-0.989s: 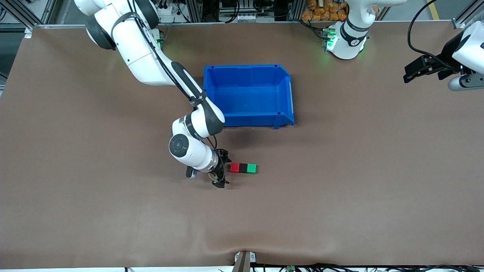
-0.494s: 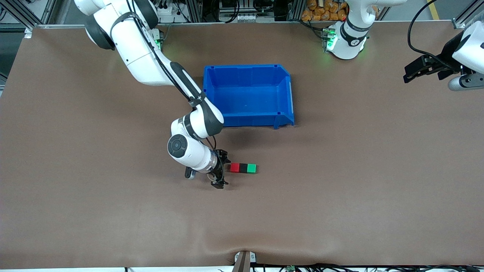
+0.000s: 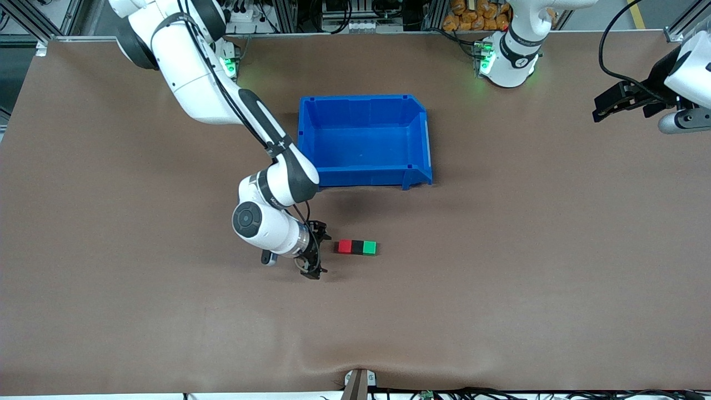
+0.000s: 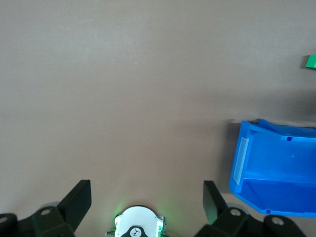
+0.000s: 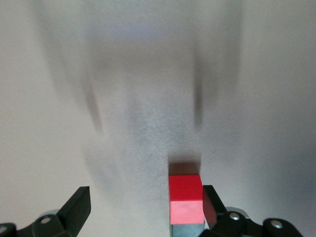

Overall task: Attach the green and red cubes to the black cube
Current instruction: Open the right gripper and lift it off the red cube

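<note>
Sitting in one straight row on the table, the red cube, the black cube and the green cube touch side to side, with the black one in the middle. The row lies nearer to the front camera than the blue bin, and it runs along the table, the red end toward the right arm's end and the green end toward the left arm's end. Black sits between the two colours, so I judge both attachments are already made and the task looks finished, or very close to it.

The right gripper is low over the table, just beside the red cube but apart from it, on the side of the right arm's end. Its fingers are spread wide and hold nothing. In the right wrist view the red cube shows close to one finger, not between the two. This position probably means the arm has let go of the row and stands clear so that it does not push the cubes apart.

The left gripper waits high at the left arm's end of the table, well apart from the cubes, fingers also spread and empty. Its wrist camera sees the bin, a small edge of the green cube and the white base of a robot arm.
</note>
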